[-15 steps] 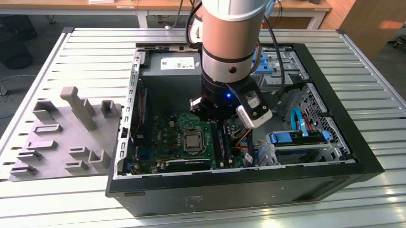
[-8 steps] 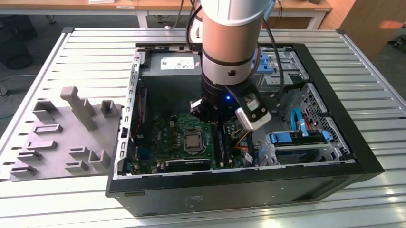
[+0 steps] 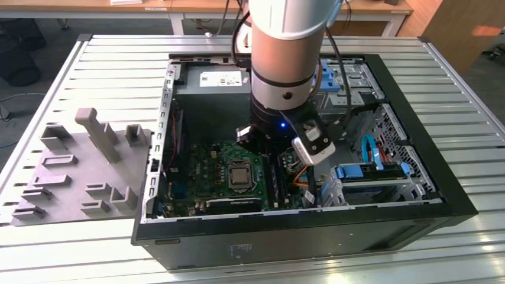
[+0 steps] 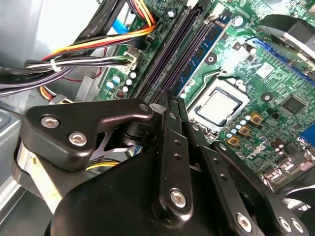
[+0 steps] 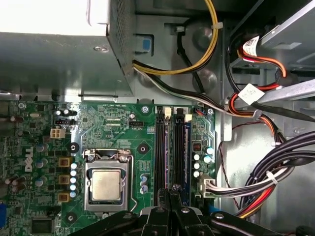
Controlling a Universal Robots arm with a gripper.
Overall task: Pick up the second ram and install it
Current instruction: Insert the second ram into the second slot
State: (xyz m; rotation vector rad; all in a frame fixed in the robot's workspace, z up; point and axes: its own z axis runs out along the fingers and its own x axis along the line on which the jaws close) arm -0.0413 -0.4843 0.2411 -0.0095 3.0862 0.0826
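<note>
Seating seems in hand: in the second wrist view the gripper [image 4: 172,101], clenched on nothing visible, sits just above the second ram [image 4: 205,49], upright in its slot on the exterior view's right of the processor socket [image 3: 239,176], which calls for a square, straight-down press.

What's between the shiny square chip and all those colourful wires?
Long black slots with a blue memory stick, plus tiny round capacitors, in both wrist views.

Slatted metal table [image 3: 118,65], wooden desk [image 3: 205,6] behind, grey floor [image 3: 489,89]
</note>
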